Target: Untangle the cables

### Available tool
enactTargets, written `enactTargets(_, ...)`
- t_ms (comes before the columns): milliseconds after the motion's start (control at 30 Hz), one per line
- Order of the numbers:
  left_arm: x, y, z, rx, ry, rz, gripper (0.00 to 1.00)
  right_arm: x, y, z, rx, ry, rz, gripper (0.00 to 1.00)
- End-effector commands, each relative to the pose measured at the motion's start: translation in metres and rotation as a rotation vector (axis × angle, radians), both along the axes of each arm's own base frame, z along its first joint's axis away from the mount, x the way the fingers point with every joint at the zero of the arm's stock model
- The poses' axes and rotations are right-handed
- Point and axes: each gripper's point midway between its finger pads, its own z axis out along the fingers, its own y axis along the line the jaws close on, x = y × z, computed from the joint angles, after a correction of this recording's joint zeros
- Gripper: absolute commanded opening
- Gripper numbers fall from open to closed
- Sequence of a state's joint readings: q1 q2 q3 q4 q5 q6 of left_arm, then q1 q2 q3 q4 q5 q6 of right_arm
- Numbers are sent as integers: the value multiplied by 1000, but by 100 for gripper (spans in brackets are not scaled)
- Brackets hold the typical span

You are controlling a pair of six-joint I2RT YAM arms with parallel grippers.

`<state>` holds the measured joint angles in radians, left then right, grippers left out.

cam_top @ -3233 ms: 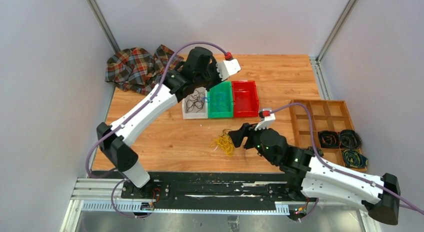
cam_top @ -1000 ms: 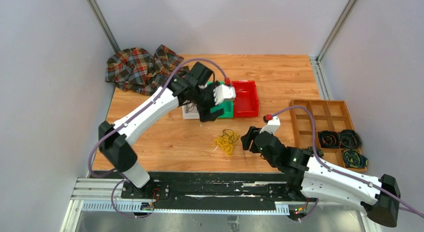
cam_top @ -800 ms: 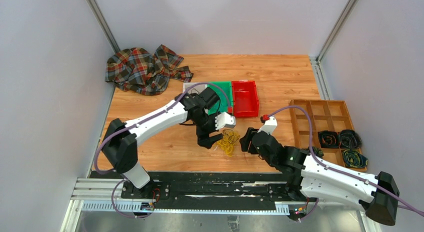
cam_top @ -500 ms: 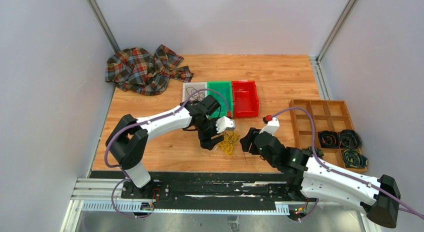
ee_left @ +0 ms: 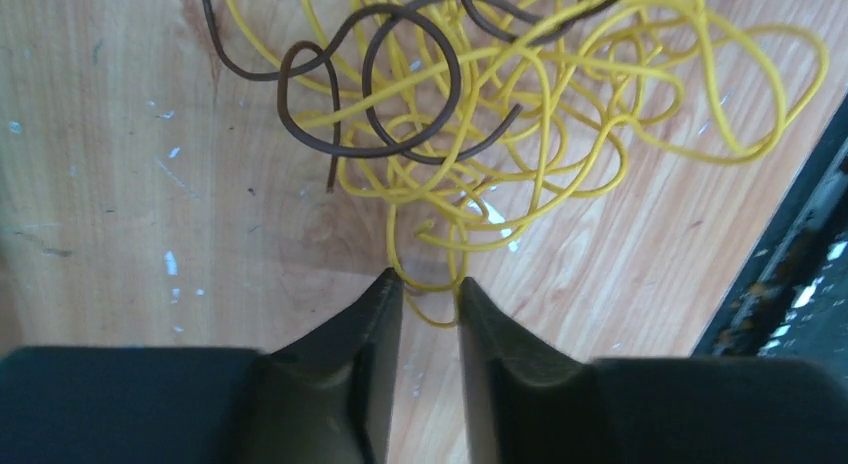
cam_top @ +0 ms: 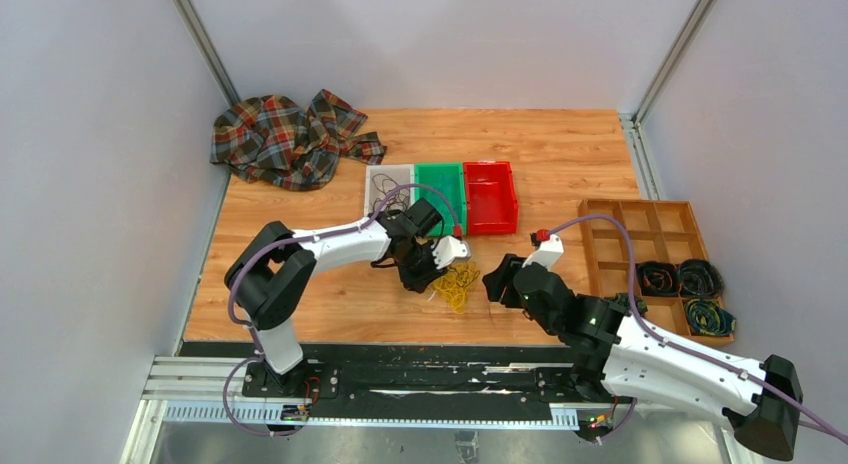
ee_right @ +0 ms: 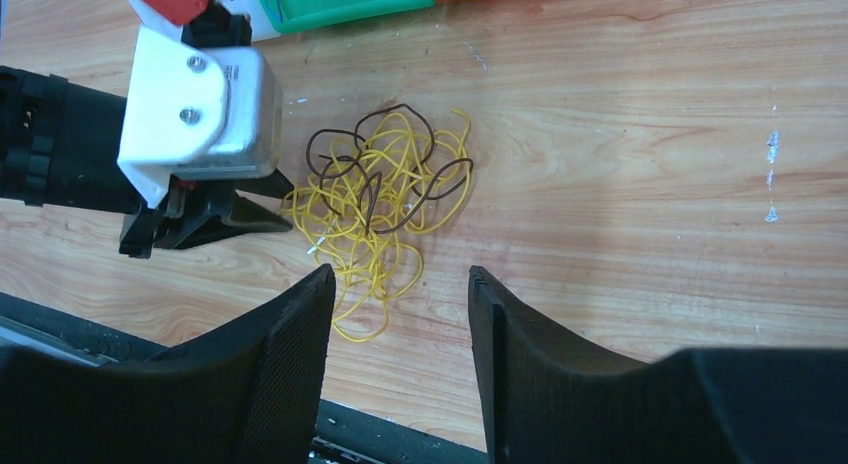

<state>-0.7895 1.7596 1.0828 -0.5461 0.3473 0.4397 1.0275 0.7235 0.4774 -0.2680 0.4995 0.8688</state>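
Note:
A tangle of thin yellow cables with a dark brown one [cam_top: 455, 282] lies on the wooden table near the front edge. In the left wrist view the yellow loops [ee_left: 520, 134] and the dark wire [ee_left: 400, 84] lie just ahead of my left gripper [ee_left: 428, 284]. Its jaws stand a narrow gap apart, with one yellow loop lying between the tips. In the top view my left gripper [cam_top: 432, 274] is at the tangle's left edge. My right gripper [cam_top: 500, 281] is half open and empty just right of the tangle [ee_right: 385, 199].
White [cam_top: 387, 189], green [cam_top: 440, 184] and red [cam_top: 490, 194] bins stand behind the tangle; the white one holds wires. A wooden divided tray [cam_top: 650, 234] with coiled wires [cam_top: 680, 279] is at the right. A plaid cloth [cam_top: 285, 139] lies back left. A black rail [cam_top: 430, 364] runs along the front.
My left arm swung from over the bins down to the table and brought its gripper to the tangle's left edge. The right gripper backed off slightly to the right.

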Motion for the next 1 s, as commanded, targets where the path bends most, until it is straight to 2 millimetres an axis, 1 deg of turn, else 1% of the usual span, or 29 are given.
enactTargets(0, 15, 3, 27, -18, -130, 25, 21, 6, -10, 3, -13, -23, -40, 51)
enactTargets(67, 20, 7, 47, -20, -169, 38, 7, 8, -5, 8, -6, -48, -18, 53)
enactTargets(100, 20, 7, 60, -26, -177, 36, 4, 9, -1, 12, -3, -65, 0, 55)
enactTargets(167, 17, 6, 93, -66, -183, 24, 3, 11, 8, 20, 6, -102, 46, 60)
enactTargets(233, 8, 6, 123, -103, -162, 15, 2, 14, 18, 31, 10, -153, 102, 64)
enactTargets(267, -1, 10, 134, -102, -134, 9, 2, 11, 28, 37, 24, -168, 157, 65)
enactTargets(333, -10, 12, 157, -123, -115, 5, 1, 10, 40, 50, 40, -221, 227, 67)
enactTargets(500, -23, 17, 204, -175, -119, 25, 1, 8, 65, 88, 70, -406, 349, 70)
enactTargets(600, -28, 19, 222, -185, -108, 31, 1, 4, 76, 109, 93, -496, 405, 70)
enactTargets(700, -30, 20, 230, -180, -92, 51, 1, 0, 88, 127, 115, -566, 452, 71)
enactTargets(867, -31, 19, 240, -180, -78, 61, 1, -2, 108, 140, 122, -596, 498, 71)
enactTargets(967, -30, 19, 245, -186, -83, 62, 1, -1, 118, 144, 132, -603, 517, 71)
